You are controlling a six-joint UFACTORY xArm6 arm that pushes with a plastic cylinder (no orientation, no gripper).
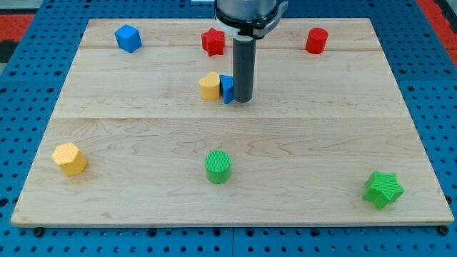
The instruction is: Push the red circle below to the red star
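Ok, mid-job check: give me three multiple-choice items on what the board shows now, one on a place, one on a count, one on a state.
1. Where is the red circle?
A. view's top right
B. view's bottom left
C. board's centre

2. How many green blocks?
A. one
B. two
C. three

3. My tip is:
A. touching the red circle
B. beside a small blue block, far from the red circle
C. out of view

Answers:
1 A, it sits right of the red star.
2 B, a green cylinder and a green star.
3 B, the tip stands against that blue block, next to a yellow block.
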